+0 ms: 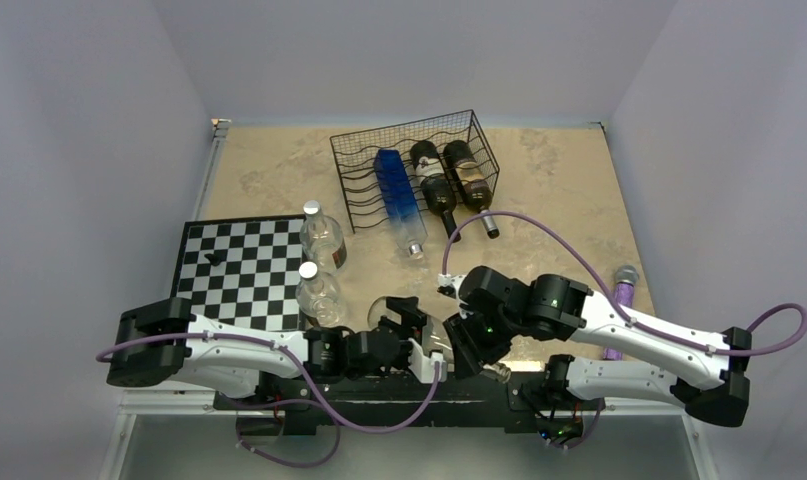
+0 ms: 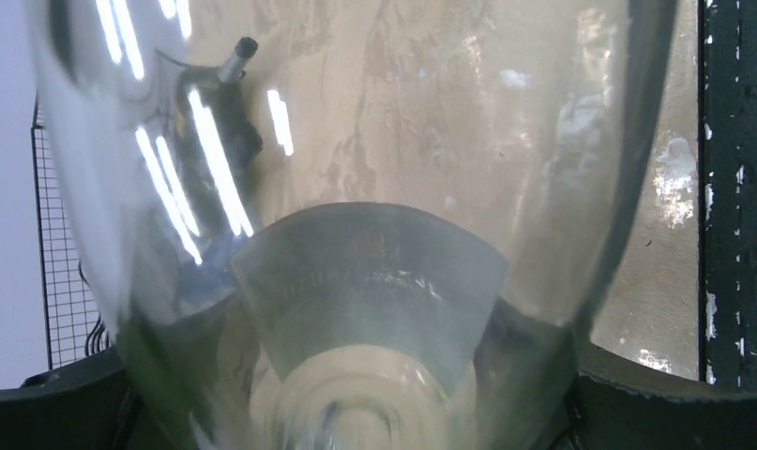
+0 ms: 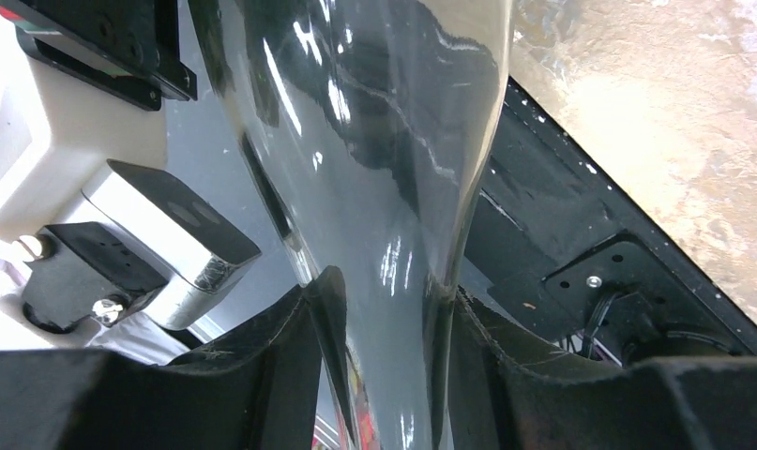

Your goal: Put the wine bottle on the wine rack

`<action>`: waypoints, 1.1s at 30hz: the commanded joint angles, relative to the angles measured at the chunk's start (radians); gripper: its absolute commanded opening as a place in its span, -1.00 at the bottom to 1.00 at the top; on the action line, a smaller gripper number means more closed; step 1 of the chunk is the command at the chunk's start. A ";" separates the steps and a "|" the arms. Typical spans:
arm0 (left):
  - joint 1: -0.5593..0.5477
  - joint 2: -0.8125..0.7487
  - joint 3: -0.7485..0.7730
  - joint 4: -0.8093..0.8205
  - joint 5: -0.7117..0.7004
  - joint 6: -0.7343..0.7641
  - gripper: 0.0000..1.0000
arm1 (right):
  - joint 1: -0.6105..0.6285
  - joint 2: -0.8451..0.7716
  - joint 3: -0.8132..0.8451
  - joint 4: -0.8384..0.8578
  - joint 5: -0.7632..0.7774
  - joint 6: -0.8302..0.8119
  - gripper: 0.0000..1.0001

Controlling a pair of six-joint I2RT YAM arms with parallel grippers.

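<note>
A clear glass wine bottle [image 1: 376,307] lies slanted between my two grippers near the table's front edge. My left gripper [image 1: 404,318] is shut on its wide body; in the left wrist view the bottle [image 2: 374,187] fills the frame between the dark fingers [image 2: 656,403]. My right gripper [image 1: 476,345] is shut on the narrow neck. In the right wrist view both black fingers [image 3: 332,309] press against the bottle [image 3: 374,141]. The black wire wine rack [image 1: 459,130] stands at the back centre, well away from both grippers.
On the rack lie a blue bottle [image 1: 397,195] and two dark bottles [image 1: 469,170]. Two clear plastic bottles [image 1: 321,238] stand by the chessboard [image 1: 234,270] at the left. A purple object [image 1: 624,290] lies at the right. The black table frame [image 3: 581,281] runs close beneath the grippers.
</note>
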 commanded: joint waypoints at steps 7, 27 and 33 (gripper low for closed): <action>-0.008 -0.012 0.055 0.229 -0.047 -0.018 -1.00 | 0.005 -0.004 -0.044 0.106 -0.051 0.067 -0.70; -0.007 -0.051 0.086 0.157 0.008 -0.128 -0.88 | 0.028 -0.093 0.009 0.054 0.127 0.105 -1.00; -0.007 -0.052 0.082 0.139 0.043 -0.140 0.94 | 0.037 -0.126 0.029 0.051 0.170 0.100 -1.00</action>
